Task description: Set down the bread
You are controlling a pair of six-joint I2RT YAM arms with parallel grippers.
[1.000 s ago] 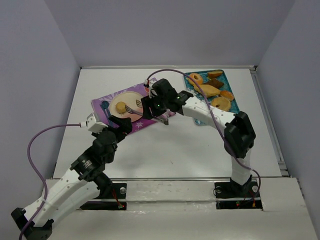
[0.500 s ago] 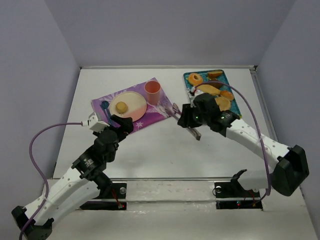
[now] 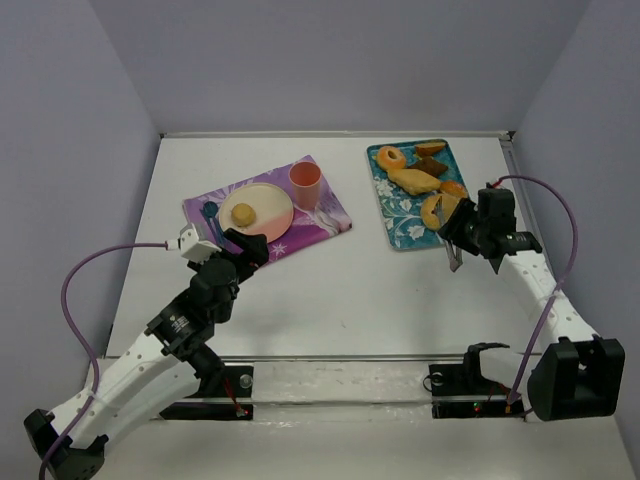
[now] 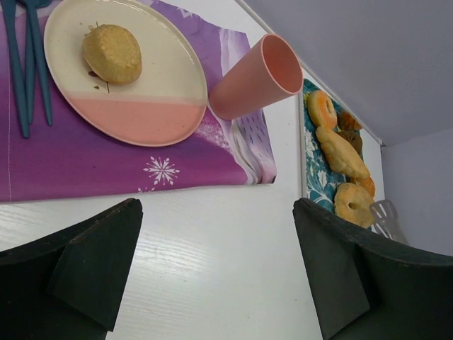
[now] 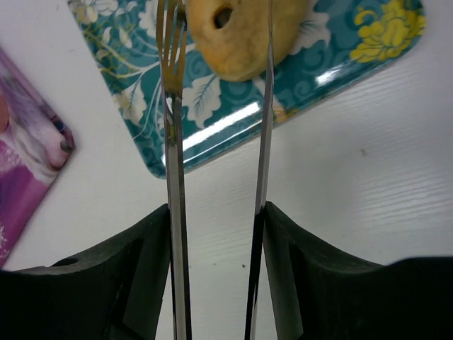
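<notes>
Left of the teal tray [image 3: 398, 228], on the white table [image 3: 330, 290]: purple placemat [image 3: 325, 215], plate [image 3: 272, 200] on it, pink cup [image 3: 305, 182] at the plate's tray-side edge, one roll [image 3: 242, 214] already on the plate. Tray holds several more breads; the ring-shaped bread [image 5: 248, 46] sits at its near edge. Over that edge hangs the right gripper [image 5: 216, 230], clamped on metal tongs [image 5: 173, 142]. Blades are apart with the ring showing between them; can't tell if they touch it. Well left of the tray, by the placemat, the left gripper [image 4: 216, 212] has its jaws wide, nothing in them.

Step in hand, my read: pick the ring.
- Blades down either side of it, don't scrape the tray.
- Squeeze only enough to lift. Soft item, likely to dent or slip.
- Lift clear of neighbouring breads before travelling to the plate.

Vs one second ago: right arm was over the plate, half a second ago midway, now at the tray. Roll, cup, left arm unchanged.
</notes>
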